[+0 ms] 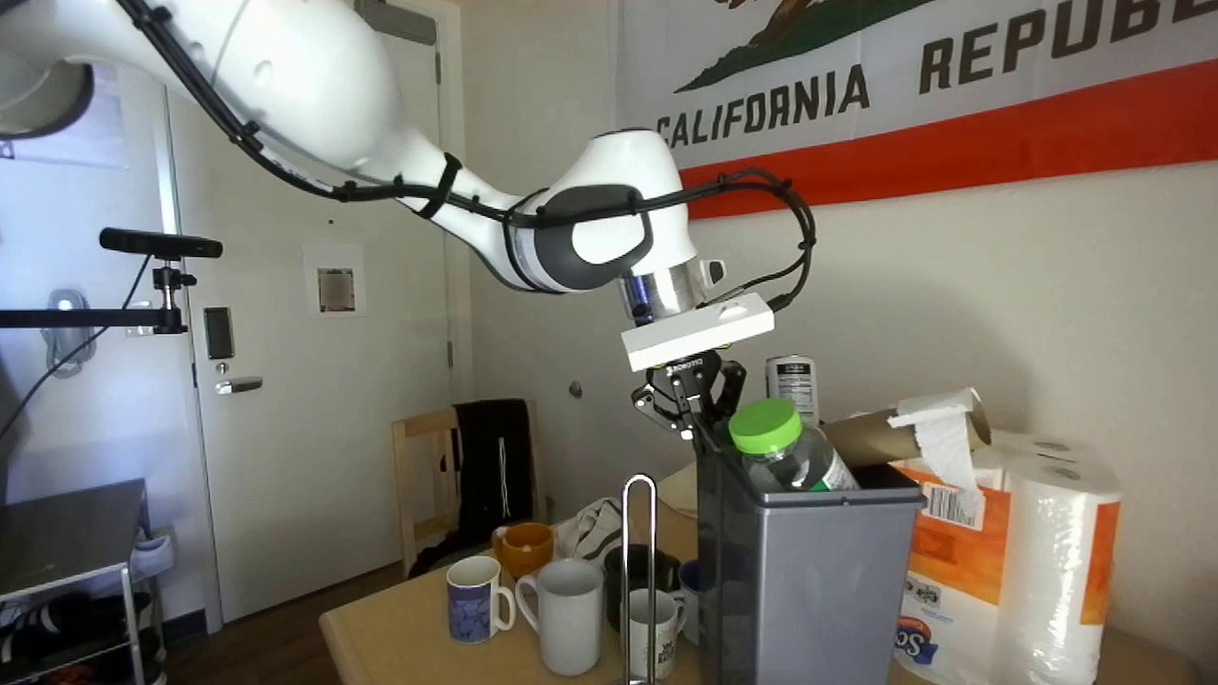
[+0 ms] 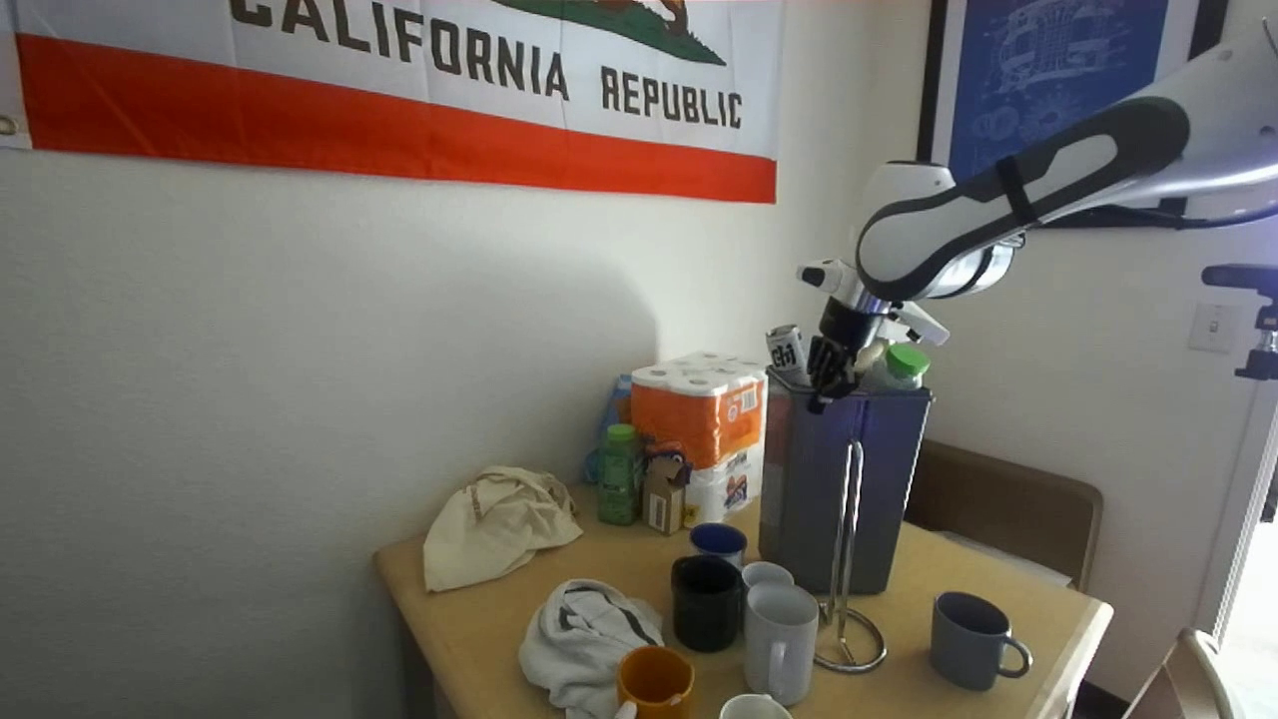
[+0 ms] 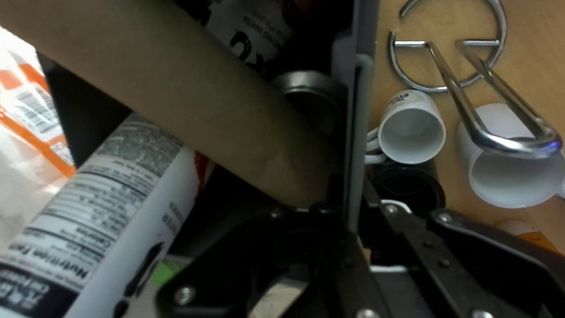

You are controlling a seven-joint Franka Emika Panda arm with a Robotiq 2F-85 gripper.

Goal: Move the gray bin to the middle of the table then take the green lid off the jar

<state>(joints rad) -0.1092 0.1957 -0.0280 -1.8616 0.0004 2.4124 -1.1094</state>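
1. The surface [image 2: 479,629] is a light tan wooden tabletop, seen in both exterior views;
2. The gray bin [image 1: 823,590] stands upright on it, beneath the claw [image 1: 699,423]; in the wrist view one of its walls runs right in between the claw's fingers;
3. The white paper-towel pack [image 1: 1056,561], banded in orange, stands just beside the bin; whether the two touch I cannot tell;
4. A cardboard tube [image 3: 176,101] lies slantwise across the bin's mouth; a torn scrap of paper [image 1: 942,442] hangs at one end, in an exterior view;
5. The claw points down over the bin's rim, its fingers nearly together with only the thin wall between them; it is pinching that wall, one finger inside the bin and one outside;
6. The jar [image 1: 797,466] leans tilted inside the bin, its upper end poking above the rim, near the claw; whether it touches the claw I cannot make out;
7. The green lid [image 1: 766,425] sits on the jar's mouth, tipped toward the claw's side in an exterior view.
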